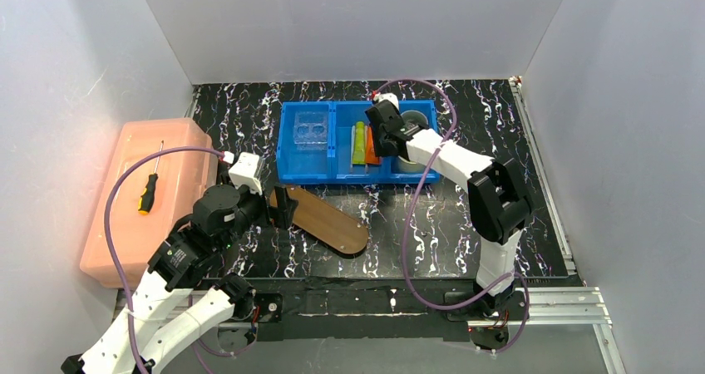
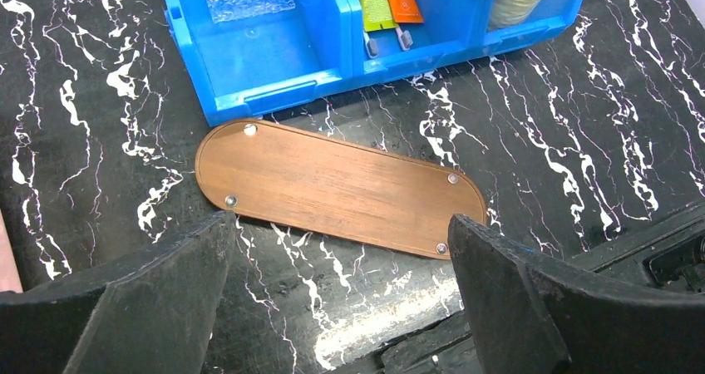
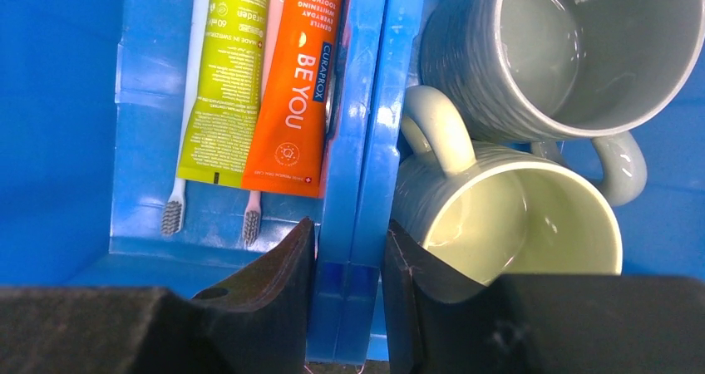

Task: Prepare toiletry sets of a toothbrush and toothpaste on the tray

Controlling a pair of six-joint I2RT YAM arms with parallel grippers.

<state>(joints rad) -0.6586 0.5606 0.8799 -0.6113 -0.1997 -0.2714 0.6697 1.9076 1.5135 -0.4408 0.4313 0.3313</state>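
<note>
Currently: both toiletry sets sit in the bin's middle compartment

- Orange tube (image 3: 295,91) reads "CURAPROX" and "BE YOU". The lime-green tube (image 3: 223,83) touches its side; its print is too small to read.
- Both tubes lie over two toothbrushes (image 3: 172,214), bristle heads poking out past the tube ends.
- Blue bin (image 1: 303,175): clear holder (image 1: 312,129) in the left compartment, grey mug (image 3: 565,50) and green mug (image 3: 515,224) touching in the right.
- Right fingers (image 3: 306,253) are clamped on the divider (image 3: 366,141) between the middle and right compartments.
- Tray (image 2: 332,187) is on the desk (image 2: 582,125) near the bin. Left fingers (image 2: 187,266) are spread wide over it, holding nothing.
</note>
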